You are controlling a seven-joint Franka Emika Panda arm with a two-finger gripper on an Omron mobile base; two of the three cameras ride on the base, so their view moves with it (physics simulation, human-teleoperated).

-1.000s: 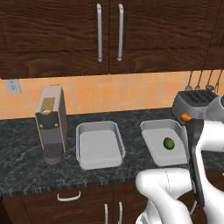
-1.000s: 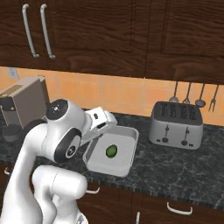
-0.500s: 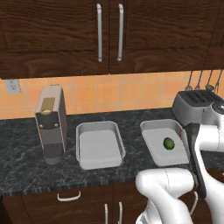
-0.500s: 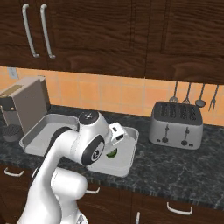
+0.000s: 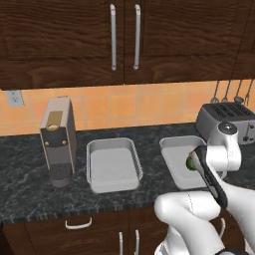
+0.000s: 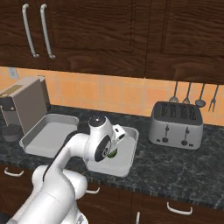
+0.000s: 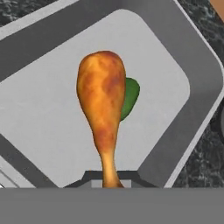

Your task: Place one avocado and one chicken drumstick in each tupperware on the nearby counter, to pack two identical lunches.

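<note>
The gripper (image 7: 107, 183) is clamped tight on the thin bone end of the chicken drumstick (image 7: 103, 109), which hangs over the right-hand tupperware (image 7: 192, 87) on the counter (image 5: 30, 199); the avocado (image 7: 128, 97) already lies inside. The step in hand looks like dropping the drumstick in, so the next move calls for lowering and opening the jaws. The left tupperware (image 5: 112, 166) farther along is unfilled, and no writing is legible anywhere.

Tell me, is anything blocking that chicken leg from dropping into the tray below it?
Nothing visible blocks it. The tool holds the drumstick by its bone end over the right tupperware; an avocado lies inside, beside open floor.
</note>
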